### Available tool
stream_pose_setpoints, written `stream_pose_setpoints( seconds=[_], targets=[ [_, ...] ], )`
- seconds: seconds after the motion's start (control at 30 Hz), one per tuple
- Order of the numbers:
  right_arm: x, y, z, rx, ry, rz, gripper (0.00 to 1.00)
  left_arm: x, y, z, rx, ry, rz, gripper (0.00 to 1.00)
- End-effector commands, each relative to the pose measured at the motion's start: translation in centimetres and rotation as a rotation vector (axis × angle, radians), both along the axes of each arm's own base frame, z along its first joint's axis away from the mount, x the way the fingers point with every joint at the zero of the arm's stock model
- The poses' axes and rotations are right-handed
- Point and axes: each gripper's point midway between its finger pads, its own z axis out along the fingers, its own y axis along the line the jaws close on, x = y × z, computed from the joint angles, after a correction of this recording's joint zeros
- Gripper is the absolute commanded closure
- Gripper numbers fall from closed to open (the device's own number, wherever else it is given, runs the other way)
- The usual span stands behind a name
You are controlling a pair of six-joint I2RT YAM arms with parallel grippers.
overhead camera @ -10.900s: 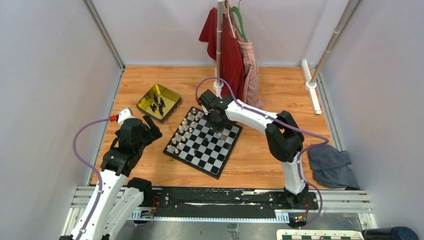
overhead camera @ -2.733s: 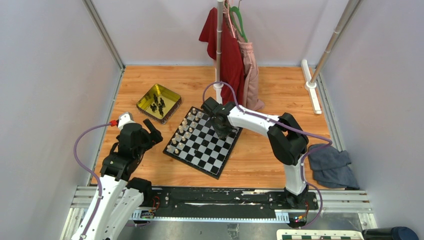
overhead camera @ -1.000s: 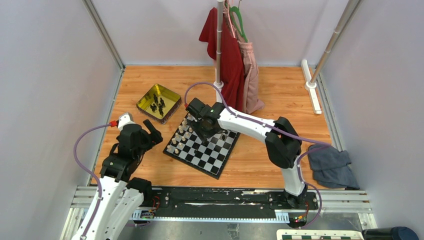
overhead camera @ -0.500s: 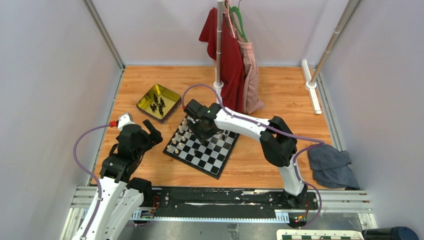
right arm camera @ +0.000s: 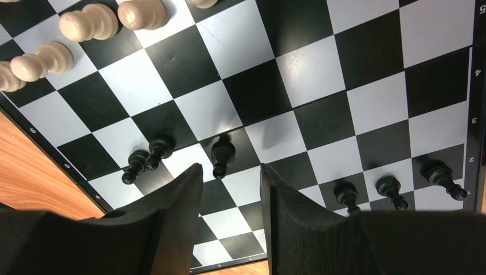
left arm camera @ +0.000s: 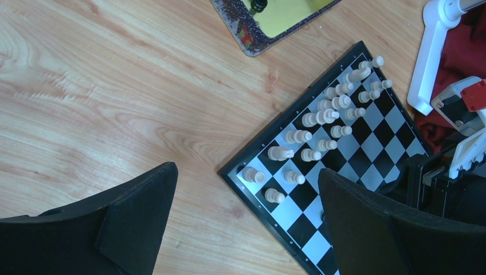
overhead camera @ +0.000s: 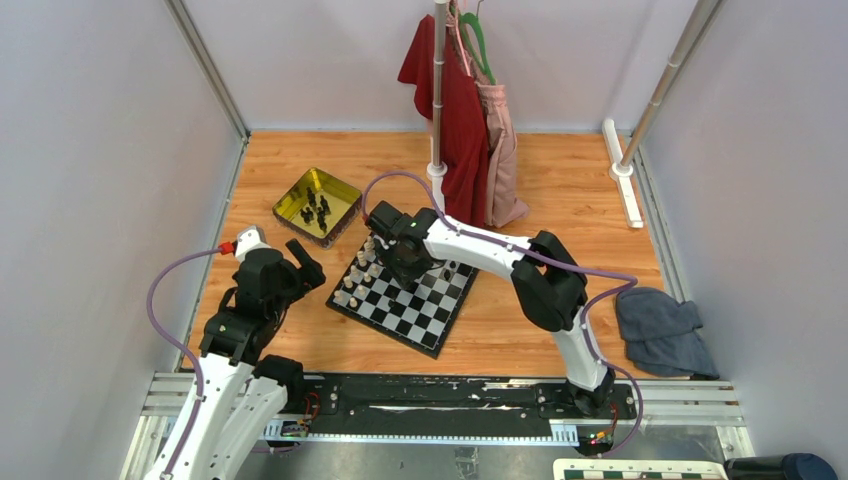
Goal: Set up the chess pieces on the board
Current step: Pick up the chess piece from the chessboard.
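On the board (right arm camera: 321, 63), six black chess pieces (right arm camera: 222, 153); right fingers (right arm camera: 172, 229) apart over one, left fingers (left arm camera: 132, 229) wide apart.

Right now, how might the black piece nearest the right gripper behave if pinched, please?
The black piece is slim on a small base, so it may tip if the right gripper touches one side first. It looks rigid, probably light; its smooth body might slip.

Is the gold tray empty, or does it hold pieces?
Not empty. The top view shows several black chess pieces inside the gold tray.
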Motion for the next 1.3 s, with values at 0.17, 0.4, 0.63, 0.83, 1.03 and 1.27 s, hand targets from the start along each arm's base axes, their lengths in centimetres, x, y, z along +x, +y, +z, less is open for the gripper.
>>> stream_pose_setpoints(
  seconds=[0.17, 0.4, 0.63, 0.83, 1.03, 1.27],
  targets=[
    [-0.3, 1.0, -0.3, -0.003, 0.011, 0.032, 0.57, 0.2, 0.0, 0.0, 0.002, -0.012, -0.002, 0.00],
    [-0.4, 0.8, -0.8, -0.013, 0.018, 0.031, 0.58, 0.2, 0.0, 0.0, 0.003, -0.013, -0.001, 0.00],
    [-0.5, 0.6, -1.1, -0.017, 0.022, 0.029, 0.61, 0.2, 0.0, -0.1, 0.003, -0.013, -0.003, 0.00],
    [-0.6, 0.4, -1.5, -0.025, 0.029, 0.023, 0.67, 0.2, -0.1, -0.1, -0.001, -0.012, -0.004, 0.00],
    [-1.0, 0.2, -1.8, -0.023, 0.047, 0.025, 0.69, 0.1, -0.1, -0.2, -0.001, -0.011, -0.005, 0.00],
    [-1.5, 0.2, -2.0, -0.016, 0.070, 0.030, 0.74, 0.1, -0.2, -0.1, -0.005, -0.013, -0.007, 0.00]
  ],
)
